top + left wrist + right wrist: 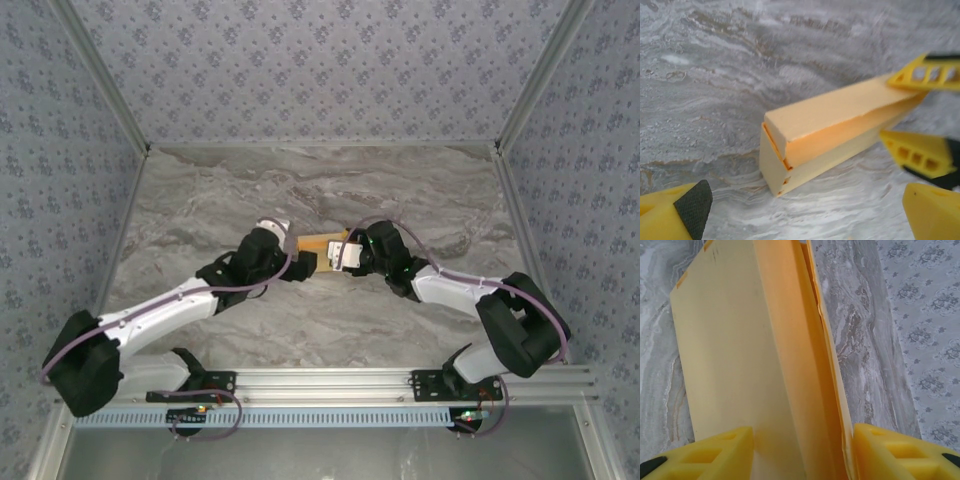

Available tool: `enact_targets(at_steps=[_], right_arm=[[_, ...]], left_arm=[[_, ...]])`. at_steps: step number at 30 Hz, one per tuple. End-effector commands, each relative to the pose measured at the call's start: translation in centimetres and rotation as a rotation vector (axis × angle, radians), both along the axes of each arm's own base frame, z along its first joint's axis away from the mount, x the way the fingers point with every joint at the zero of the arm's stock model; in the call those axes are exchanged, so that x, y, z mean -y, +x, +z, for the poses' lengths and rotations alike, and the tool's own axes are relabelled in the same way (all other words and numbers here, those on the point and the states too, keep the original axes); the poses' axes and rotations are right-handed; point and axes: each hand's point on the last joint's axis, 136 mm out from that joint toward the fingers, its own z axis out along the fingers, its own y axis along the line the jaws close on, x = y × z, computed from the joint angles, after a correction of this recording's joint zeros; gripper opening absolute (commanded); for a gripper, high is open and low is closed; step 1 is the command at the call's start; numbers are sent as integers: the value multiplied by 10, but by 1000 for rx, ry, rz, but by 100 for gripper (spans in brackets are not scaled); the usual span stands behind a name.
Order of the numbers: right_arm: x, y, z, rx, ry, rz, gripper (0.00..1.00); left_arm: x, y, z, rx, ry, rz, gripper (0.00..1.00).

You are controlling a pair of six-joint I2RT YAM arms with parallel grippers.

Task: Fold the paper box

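Top external view: I see the left arm (170, 305) reaching from its base at the near edge toward the middle of the table (230, 190). The left gripper (298, 264) sits just beside the left end of the box (322, 243). The box is a short yellow-orange strip between the two wrists, near the table's centre. The right gripper (345, 252) meets the box's right end, and the right arm (470, 295) bends back to its base.

Left wrist view: the left gripper's fingers (682, 210) stand at the bottom corners of the frame, spread wide, with bare table between them. They are apart from the box (830, 130). The box is a long, not yet fully closed rectangular form running diagonally away from the camera. Its near end is folded shut, with a thin seam showing along the side. I cannot tell whether that end rests on the table. At the far end, the right gripper (912, 112) has one finger on the top face and one on the lower side.

Right wrist view: the box (740, 365) runs straight up the frame. The right gripper's fingers (715, 455) press both of its long faces, pinching it. A patterned wall (935, 315) stands at the right.
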Motion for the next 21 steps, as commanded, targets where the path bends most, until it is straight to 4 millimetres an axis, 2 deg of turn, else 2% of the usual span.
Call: enact_targets(at_steps=[1,5,14,17,21], right_arm=[[11,-6,-26,-41,-56,-29,55],[11,-8,-30,-48,-57,-29,54],[10,-13,-36,-64,-49,-24,55],[12,-12,-37,-68,-44,-34,54],[13,-12,-40,-81,-34,-45,55]], left_arm=[[-6,7,11,-106,-162,45,99],[-9,21,3,-198,-230,94,99],[8,46,-29,-362,-314,130,98],[0,46,-52,-401,-285,166,91],[-6,40,-79,-428,-260,171,75]])
